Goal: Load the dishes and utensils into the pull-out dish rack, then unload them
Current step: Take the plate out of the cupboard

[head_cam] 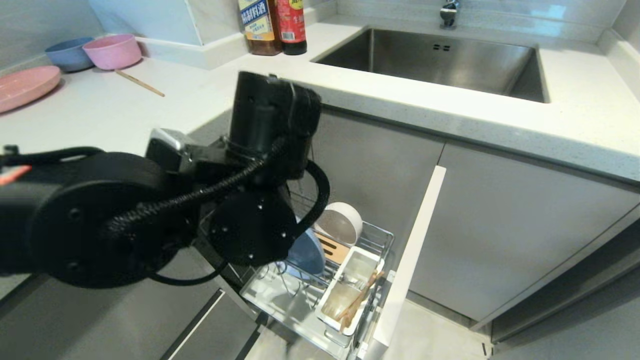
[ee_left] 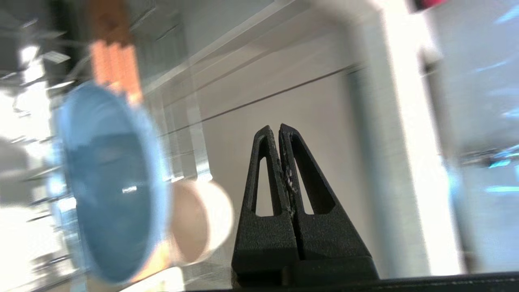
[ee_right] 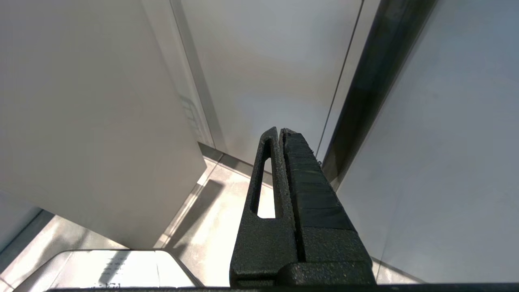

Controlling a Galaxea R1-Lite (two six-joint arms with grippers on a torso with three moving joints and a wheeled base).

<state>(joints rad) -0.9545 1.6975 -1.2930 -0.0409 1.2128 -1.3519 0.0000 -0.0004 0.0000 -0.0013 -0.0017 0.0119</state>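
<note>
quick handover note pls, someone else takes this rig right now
Left gripper: shut, empty, beside the pulled-out chrome wire dish rack under the counter.
Right gripper: shut, empty, parked nearly level by the cabinets.
In the rack: pale blue round plate standing on edge, cream-white deep bowl on its side behind it, light-wood chopsticks in the white plastic utensil cup. The fork cannot be made out for certain.
One more light-wood chopstick lies on the white counter.
Done: plate, bowl, some chopsticks loaded.
Left: load that chopstick, check the fork, then unload everything.
</note>
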